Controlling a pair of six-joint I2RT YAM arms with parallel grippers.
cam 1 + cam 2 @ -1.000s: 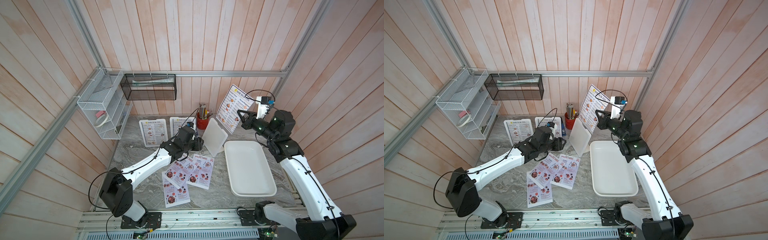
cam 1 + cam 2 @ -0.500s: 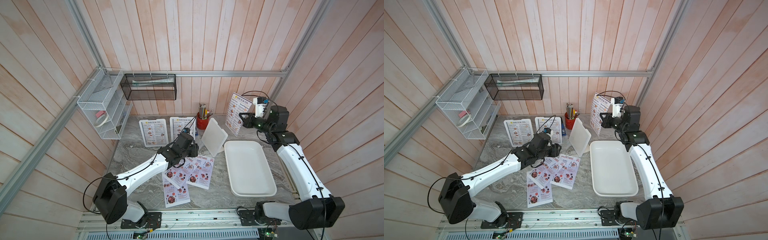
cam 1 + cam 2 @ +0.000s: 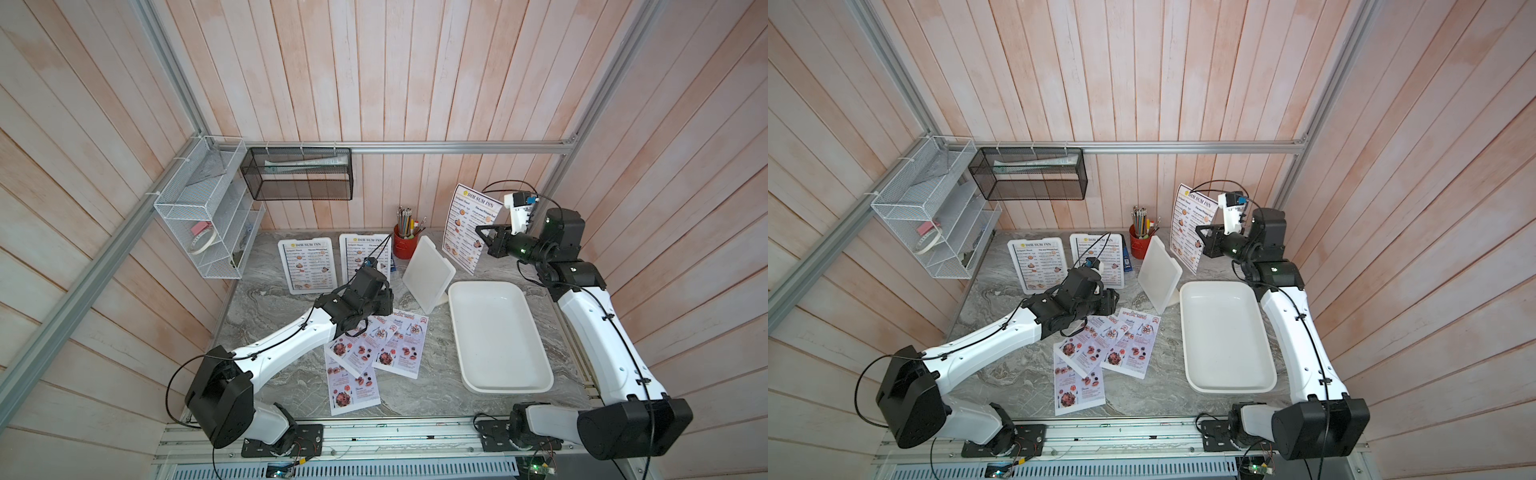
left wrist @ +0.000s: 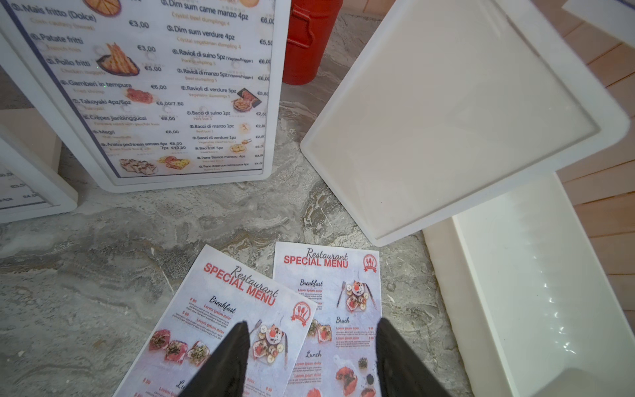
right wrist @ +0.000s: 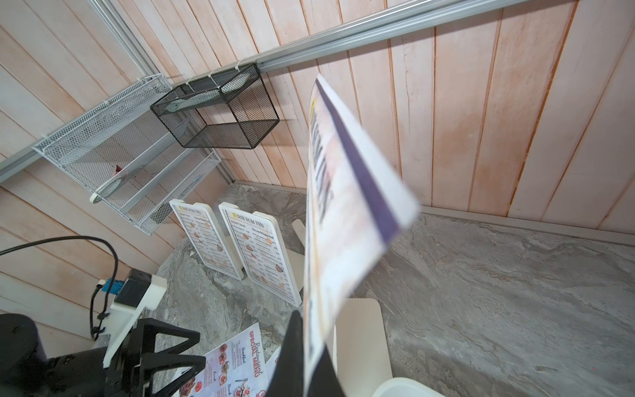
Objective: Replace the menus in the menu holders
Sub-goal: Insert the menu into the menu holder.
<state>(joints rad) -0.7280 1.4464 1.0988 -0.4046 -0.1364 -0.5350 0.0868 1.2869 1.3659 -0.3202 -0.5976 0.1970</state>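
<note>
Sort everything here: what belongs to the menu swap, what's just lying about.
Job: two filled holders, empty holder, Dim Sum Inn sheet in right gripper, three Special Menu sheets.
Lying about: tray, pencil cup, wire rack, mesh basket.

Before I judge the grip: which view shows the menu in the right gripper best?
Both top views: the menu faces the camera, heading readable, right gripper shut on its edge. Right wrist view shows it edge-on, blurred; left wrist view, nothing clear.
</note>
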